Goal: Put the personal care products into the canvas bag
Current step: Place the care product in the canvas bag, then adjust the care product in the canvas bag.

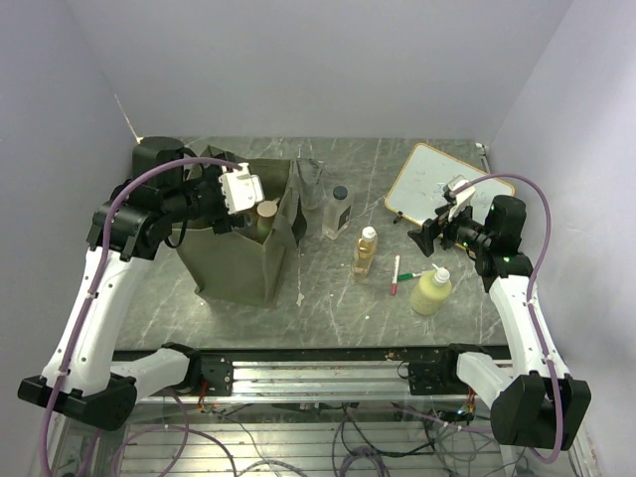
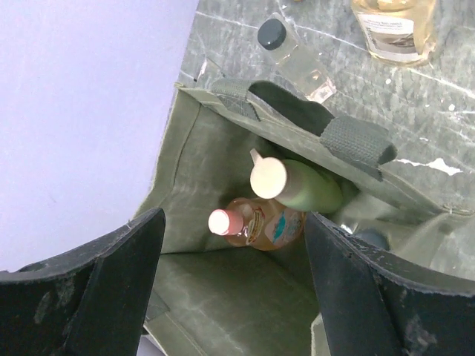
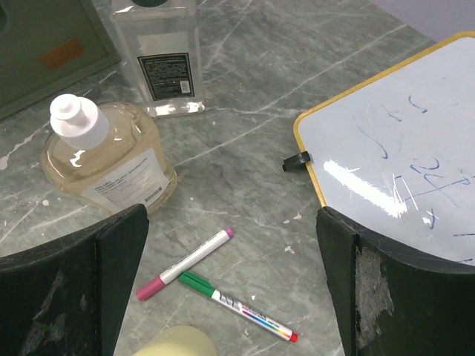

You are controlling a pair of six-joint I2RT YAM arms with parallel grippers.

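The olive-green, boxy canvas bag (image 1: pixel 234 253) stands open on the left of the counter (image 1: pixel 328 313), holding a pale green bottle (image 2: pixel 308 189) with a beige cap and an orange bottle (image 2: pixel 263 226) with a white cap. The left end effector (image 1: pixel 241 192) hangs over its mouth, released and empty. The right end effector (image 1: pixel 429 236), also released and empty, hovers at the right above two pens (image 3: pixel 185 263), beside the whiteboard (image 3: pixel 401 148).

canvas bag (image 2: pixel 185 174) mouth open, strap handle (image 2: pixel 356 139) overhanging one rim, green bottle (image 2: pixel 313 190), orange bottle (image 2: pixel 263 224) perhaps filling half inside
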